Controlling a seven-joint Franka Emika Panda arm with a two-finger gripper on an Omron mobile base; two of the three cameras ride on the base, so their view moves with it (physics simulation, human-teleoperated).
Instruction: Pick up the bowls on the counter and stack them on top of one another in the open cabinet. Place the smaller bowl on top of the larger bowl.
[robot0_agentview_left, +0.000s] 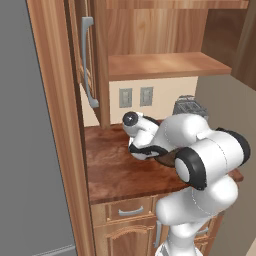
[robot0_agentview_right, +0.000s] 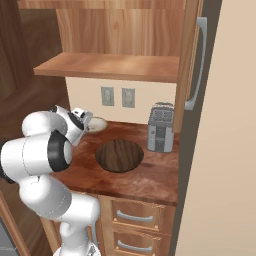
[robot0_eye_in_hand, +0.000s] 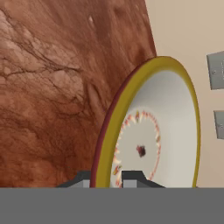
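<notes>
The robot's hand pinches the rim of the smaller bowl, one fingertip on each side, the cream bowl low over the rear left of the mottled surface near the wall. The larger bowl sits mid-surface, a grey toaster at its right, below the open cabinet shelf.

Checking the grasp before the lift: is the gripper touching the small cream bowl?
Touching: in the hand view the fingertips straddle the smaller bowl's rim.

Small cream bowl with tan rim on counter, wide brown bowl beside it
</notes>
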